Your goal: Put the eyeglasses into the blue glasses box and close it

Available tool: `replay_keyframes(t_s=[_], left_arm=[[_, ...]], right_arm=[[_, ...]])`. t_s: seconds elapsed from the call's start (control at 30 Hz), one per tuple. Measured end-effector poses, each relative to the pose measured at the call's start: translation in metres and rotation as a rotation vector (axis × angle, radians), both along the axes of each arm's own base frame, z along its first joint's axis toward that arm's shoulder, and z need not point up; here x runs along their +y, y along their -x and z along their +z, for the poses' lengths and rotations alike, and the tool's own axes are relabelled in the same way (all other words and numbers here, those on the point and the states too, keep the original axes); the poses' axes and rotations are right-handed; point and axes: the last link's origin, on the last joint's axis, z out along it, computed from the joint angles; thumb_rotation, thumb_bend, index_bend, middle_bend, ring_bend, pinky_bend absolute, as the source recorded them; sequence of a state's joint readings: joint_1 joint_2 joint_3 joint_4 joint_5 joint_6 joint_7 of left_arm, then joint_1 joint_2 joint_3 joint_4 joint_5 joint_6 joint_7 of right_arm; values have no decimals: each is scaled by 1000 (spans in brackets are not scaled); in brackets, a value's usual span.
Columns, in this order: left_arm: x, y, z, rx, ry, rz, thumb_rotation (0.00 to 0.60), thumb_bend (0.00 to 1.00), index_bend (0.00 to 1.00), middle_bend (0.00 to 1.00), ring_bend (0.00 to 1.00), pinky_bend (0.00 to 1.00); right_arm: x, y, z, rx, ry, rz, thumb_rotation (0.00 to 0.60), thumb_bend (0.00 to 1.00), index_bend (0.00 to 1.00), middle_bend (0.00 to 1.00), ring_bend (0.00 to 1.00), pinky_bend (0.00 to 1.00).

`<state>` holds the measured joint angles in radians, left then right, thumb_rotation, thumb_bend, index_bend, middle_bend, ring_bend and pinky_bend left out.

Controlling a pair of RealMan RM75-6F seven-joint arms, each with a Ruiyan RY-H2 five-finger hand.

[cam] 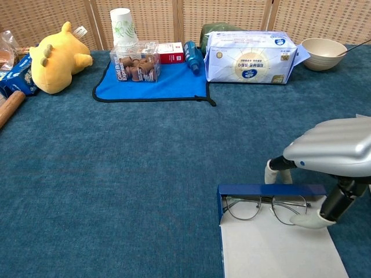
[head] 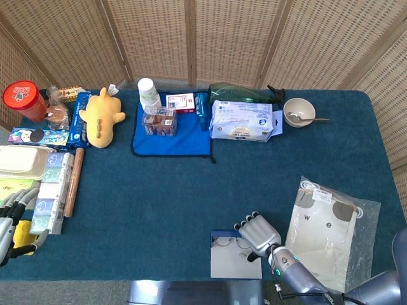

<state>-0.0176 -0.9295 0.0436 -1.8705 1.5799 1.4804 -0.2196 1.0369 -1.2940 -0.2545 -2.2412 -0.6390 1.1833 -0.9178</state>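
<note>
eyeglasses (cam: 265, 206) in open blue glasses box (cam: 264, 190); right hand (cam: 330, 155) hides right lens edge.

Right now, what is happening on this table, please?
The robot's right hand pulls at the open blue glasses box near the table's front edge. The thin metal-framed eyeglasses lie inside the box, and one finger reaches down by their right end. The box's white lid is not yet closed. The left hand rests at the far left, holding nothing.
</note>
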Motion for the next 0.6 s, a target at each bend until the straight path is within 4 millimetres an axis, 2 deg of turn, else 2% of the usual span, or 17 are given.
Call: replay_keyframes(t_s=[0.2,0.6], left_arm=[[-4,2,3,1,-9,9,600,292,0,79,0,0],[-5,0,2,-2,-4,0,600,292,0,78,0,0]], right_arm=[[5,-5,-4,-2,-26,23,228,324,215,329,218,212],[15,-3,-2,-4,-31,21,226,323,209,329,218,212]])
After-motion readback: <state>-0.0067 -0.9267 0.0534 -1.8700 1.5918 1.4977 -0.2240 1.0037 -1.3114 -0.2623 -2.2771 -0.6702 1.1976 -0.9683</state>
